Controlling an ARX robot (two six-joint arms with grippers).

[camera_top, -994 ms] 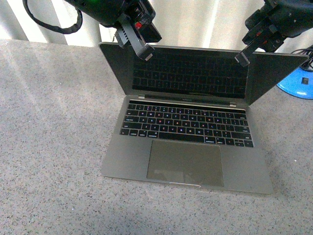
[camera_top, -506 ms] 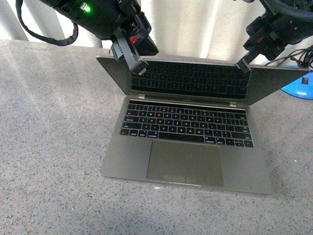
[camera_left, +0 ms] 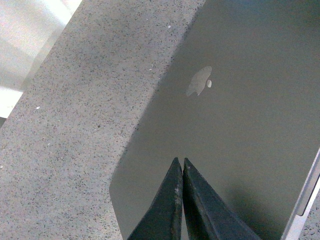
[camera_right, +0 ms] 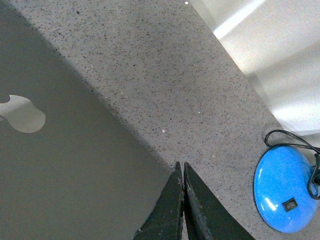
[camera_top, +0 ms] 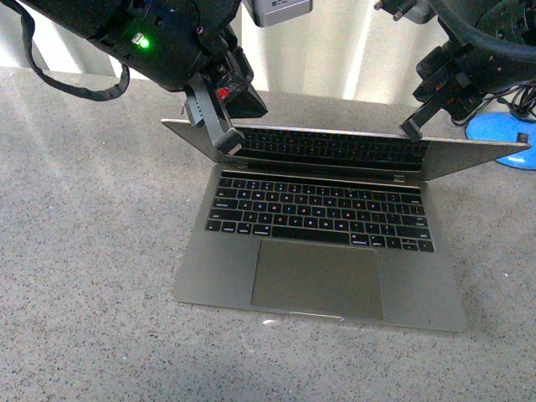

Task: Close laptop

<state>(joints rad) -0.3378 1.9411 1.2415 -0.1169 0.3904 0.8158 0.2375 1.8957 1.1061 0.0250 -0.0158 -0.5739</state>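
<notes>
The grey-silver laptop lies on the speckled table, its lid partly shut but still well raised above the black keys. My left gripper is shut, its tip on the lid's left part. My right gripper is shut too, its tip at the lid's right part. In the left wrist view the shut left gripper rests over the lid's grey back near a corner, with the apple logo beyond it. In the right wrist view the right gripper sits at the lid's edge.
A blue round base with a black cable stands at the far right behind the laptop; it also shows in the right wrist view as a blue round base. Speckled grey tabletop spreads to the left and front. A pale wall runs along the back.
Both grippers have moved down and toward the front, and the lid has tipped partway forward, still well raised above the keyboard.
</notes>
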